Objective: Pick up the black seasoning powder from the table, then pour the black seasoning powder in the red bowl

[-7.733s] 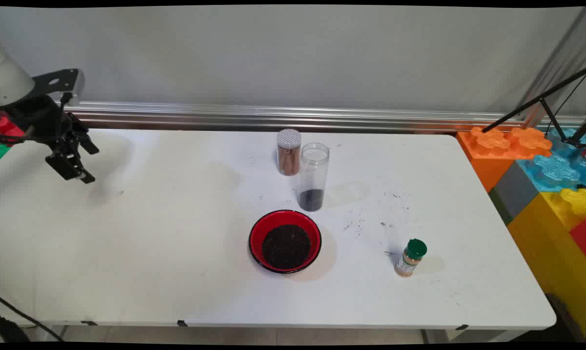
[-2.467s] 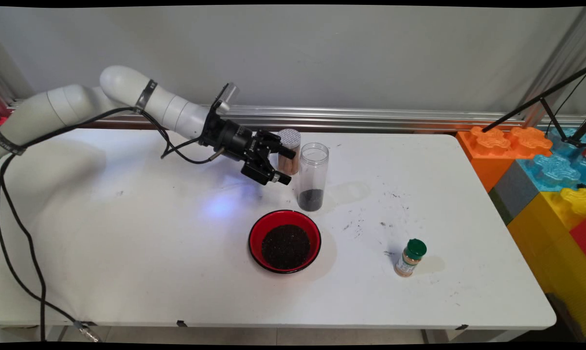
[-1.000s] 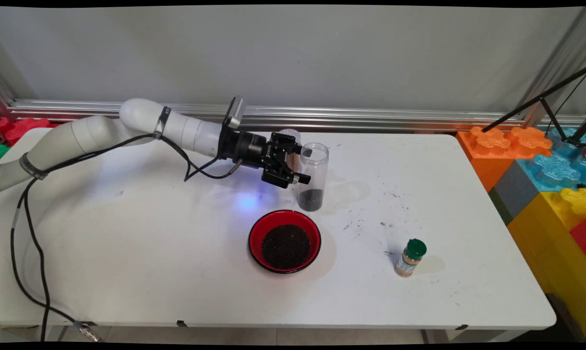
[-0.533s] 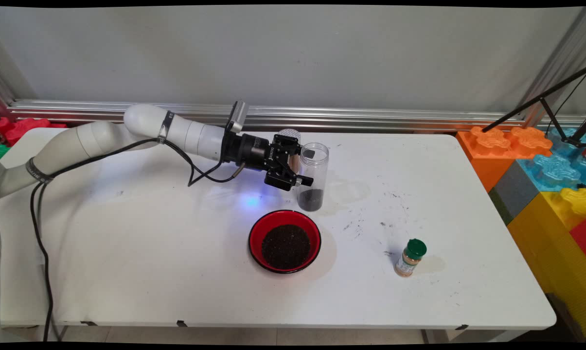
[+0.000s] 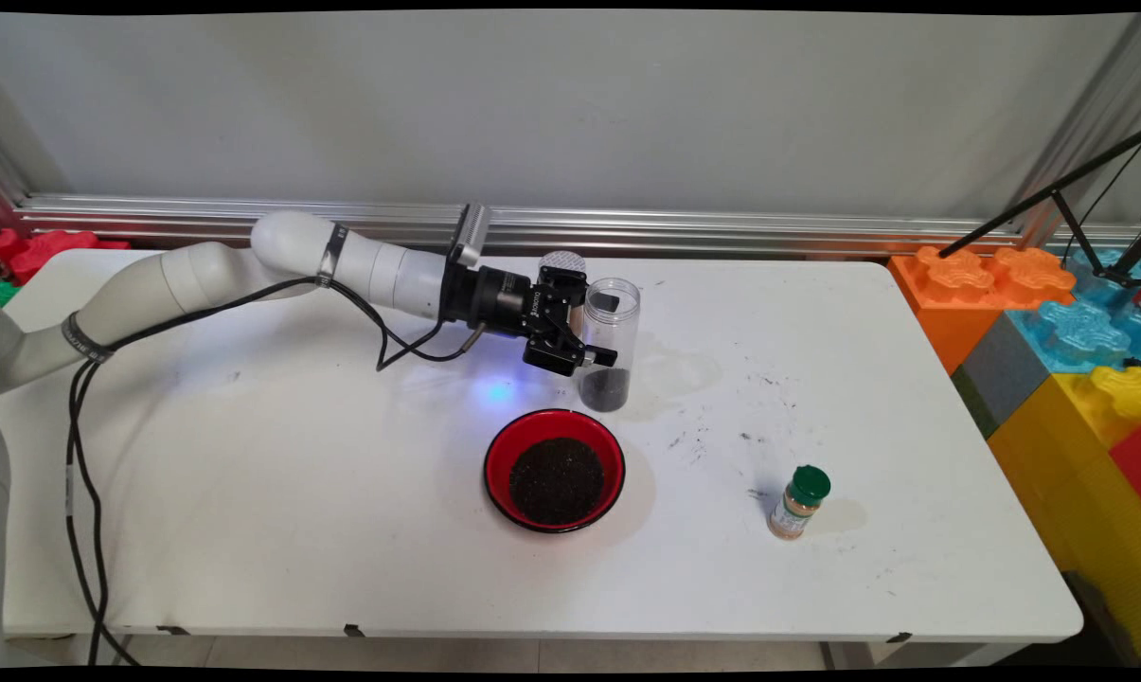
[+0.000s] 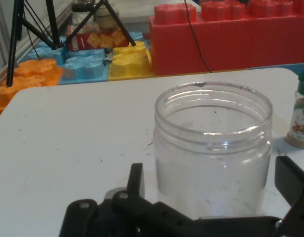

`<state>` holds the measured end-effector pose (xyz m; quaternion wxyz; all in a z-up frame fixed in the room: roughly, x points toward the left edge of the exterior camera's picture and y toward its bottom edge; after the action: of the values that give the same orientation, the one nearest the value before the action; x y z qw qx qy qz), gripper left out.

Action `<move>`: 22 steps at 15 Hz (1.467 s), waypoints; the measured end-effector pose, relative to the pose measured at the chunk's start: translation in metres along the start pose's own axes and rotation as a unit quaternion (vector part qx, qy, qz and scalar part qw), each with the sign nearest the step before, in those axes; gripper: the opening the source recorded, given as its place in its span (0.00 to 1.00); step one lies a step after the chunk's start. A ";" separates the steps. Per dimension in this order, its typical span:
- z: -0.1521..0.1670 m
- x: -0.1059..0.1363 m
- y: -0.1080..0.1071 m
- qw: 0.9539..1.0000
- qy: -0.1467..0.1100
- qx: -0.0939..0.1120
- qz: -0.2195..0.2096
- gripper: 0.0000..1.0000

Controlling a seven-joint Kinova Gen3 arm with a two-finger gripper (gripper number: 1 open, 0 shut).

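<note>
A tall clear jar (image 5: 620, 327) with an open mouth and dark grains at its bottom stands at the table's middle back. My gripper (image 5: 606, 330) reaches it sideways from the left and is open, with one finger on each side of the jar. In the hand view the jar (image 6: 213, 148) fills the space between the two fingers (image 6: 135, 180) of the gripper (image 6: 211, 170), and I cannot see contact. A brown spice jar (image 5: 561, 265) with a grey lid stands just behind the hand.
A red bowl (image 5: 496, 464) of dark grains sits in front of the jar. A small green-lidded spice bottle (image 5: 798, 502) stands to the right, also visible as a spice bottle (image 6: 302, 118) in the hand view. Big coloured blocks (image 5: 1062, 350) line the table's right end.
The arm swung in from the far left to the clear jar. Over the last second the gripper slid a little further right, so its fingers now straddle the jar.
</note>
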<state>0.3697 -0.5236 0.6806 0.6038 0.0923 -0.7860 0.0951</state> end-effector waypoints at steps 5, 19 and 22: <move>0.007 -0.001 0.000 1.000 0.003 0.003 0.000 1.00; 0.014 -0.002 0.000 1.000 0.008 0.008 0.006 0.00; 0.012 -0.003 0.000 1.000 0.006 0.008 0.008 0.00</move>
<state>0.3591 -0.5264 0.6751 0.6071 0.0906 -0.7822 0.1066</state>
